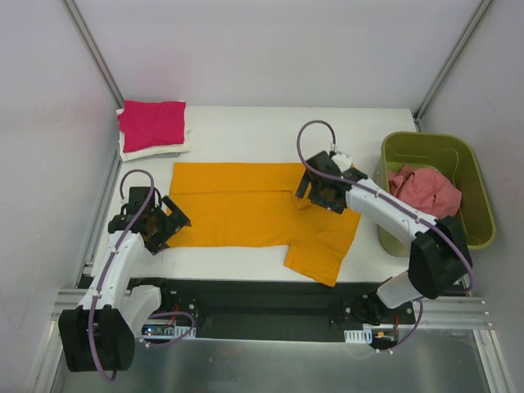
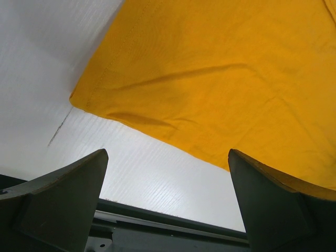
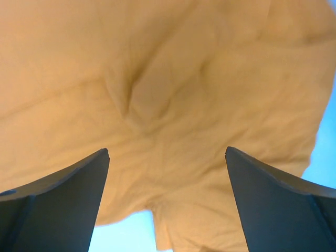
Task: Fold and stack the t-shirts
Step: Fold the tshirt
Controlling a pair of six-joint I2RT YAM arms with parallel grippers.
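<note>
White t-shirt [image 1: 151, 152]: mostly covered by the folded magenta t-shirt [image 1: 152, 124], only its edges showing. Orange-yellow t-shirt [image 1: 246, 205]: partly hidden beneath the right gripper [image 1: 322, 191]; cut off by the frame in both wrist views. Salmon-pink t-shirt [image 1: 426, 190]: bunched in the bin [image 1: 426, 138], outline indeterminate.

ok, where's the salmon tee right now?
Top view, far right: the salmon tee lies crumpled inside the green bin, just right of the spread orange tee.

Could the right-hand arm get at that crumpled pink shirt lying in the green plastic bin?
Probably yes. The salmon-pink cotton t-shirt lies uncovered in the open-topped olive-green plastic bin, right beside that arm. The right gripper hangs open over the orange-yellow cotton t-shirt, holding nothing.
</note>
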